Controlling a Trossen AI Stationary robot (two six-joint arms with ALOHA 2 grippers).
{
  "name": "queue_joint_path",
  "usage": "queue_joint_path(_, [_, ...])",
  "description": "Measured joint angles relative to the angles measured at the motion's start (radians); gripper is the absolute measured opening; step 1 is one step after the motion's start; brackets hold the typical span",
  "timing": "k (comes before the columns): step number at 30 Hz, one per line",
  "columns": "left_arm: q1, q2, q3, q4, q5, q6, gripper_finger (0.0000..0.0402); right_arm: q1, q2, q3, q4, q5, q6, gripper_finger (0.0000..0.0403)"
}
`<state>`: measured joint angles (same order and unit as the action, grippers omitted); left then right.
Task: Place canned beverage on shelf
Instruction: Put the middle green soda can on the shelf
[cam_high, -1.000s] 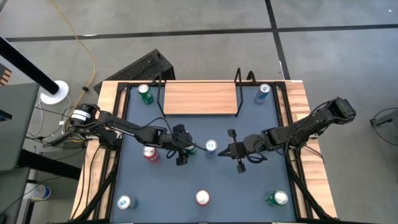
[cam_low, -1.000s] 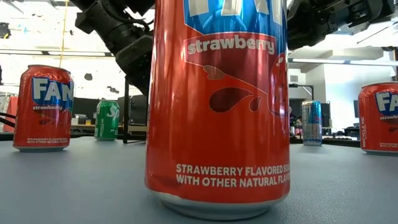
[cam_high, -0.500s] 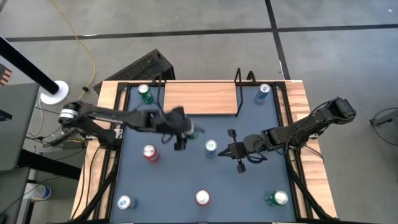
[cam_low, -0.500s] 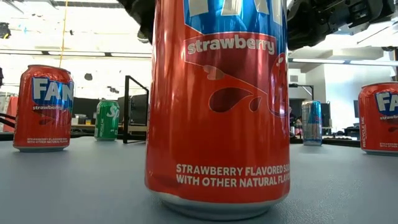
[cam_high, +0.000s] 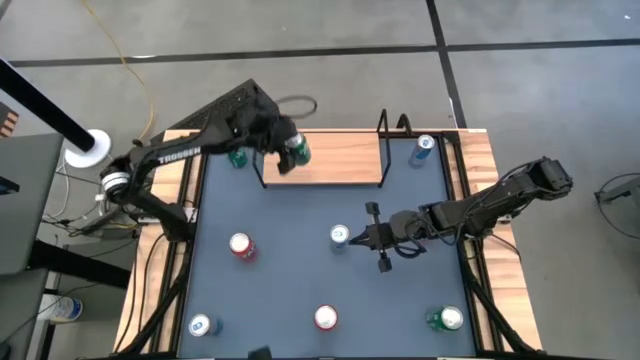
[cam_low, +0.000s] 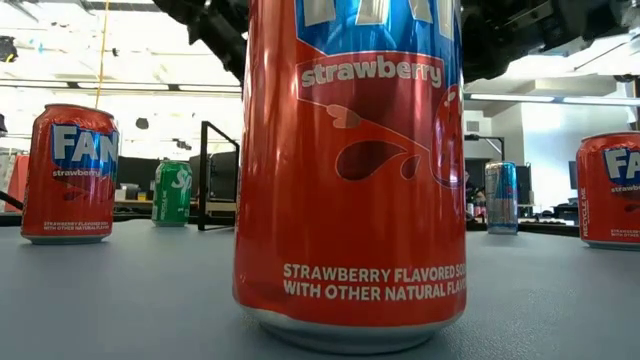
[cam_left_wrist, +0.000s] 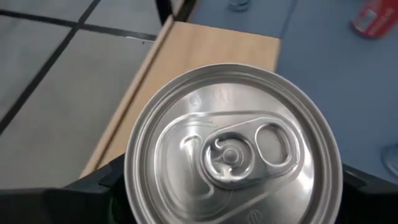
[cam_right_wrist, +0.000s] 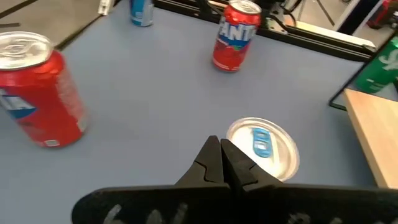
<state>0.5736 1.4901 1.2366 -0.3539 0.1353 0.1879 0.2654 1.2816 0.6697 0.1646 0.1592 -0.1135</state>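
My left gripper (cam_high: 288, 150) is shut on a green can (cam_high: 297, 152), held over the left end of the light-wood shelf (cam_high: 335, 160) at the table's far edge. The left wrist view looks straight down on the can's silver top (cam_left_wrist: 233, 149), with the shelf board (cam_left_wrist: 205, 53) below it. My right gripper (cam_high: 363, 238) is shut and hangs mid-table, right beside a can with a blue tab (cam_high: 340, 235). That can stands on its base and also shows in the right wrist view (cam_right_wrist: 264, 149). I cannot tell whether the right gripper touches it. My left gripper holds the green can between its two fingers (cam_left_wrist: 93, 183), one on each opposite side of the wall just under the top rim (cam_left_wrist: 129, 177). The fingers come from above. The can sits top up, above the shelf board; its base is hidden.
A green can (cam_high: 233, 155) and a blue can (cam_high: 425, 148) stand beside the shelf's two ends. Red cans (cam_high: 240, 245) (cam_high: 325, 318), a blue-white can (cam_high: 200, 325) and a green can (cam_high: 447, 318) stand nearer. A red strawberry can (cam_low: 350, 170) fills the low view. Black wire frames (cam_high: 385, 150) end the shelf.
My left gripper has lifted the green can from the table's middle, next to the red can, and carried it up and toward the far edge, to above the shelf's left end. It has stayed shut on the can throughout. The red can has stayed in place.
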Motion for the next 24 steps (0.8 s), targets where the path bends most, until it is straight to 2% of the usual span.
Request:
queue_joint_path(6, [0.087,0.14,0.136,-0.102,0.007,0.044,0.0298,-0.021,0.0,0.0,0.0,0.0,-0.001,0.0])
queue_joint_path(14, [0.158,0.295,0.21,-0.101,-0.038,0.055,0.03,-0.026,0.0,0.0,-0.002,0.0,-0.003,0.0])
queue_joint_path(24, [0.231,0.313,0.216,-0.138,-0.038,0.031,0.0301,-0.026,0.0,0.0,-0.002,0.0,-0.003,0.0])
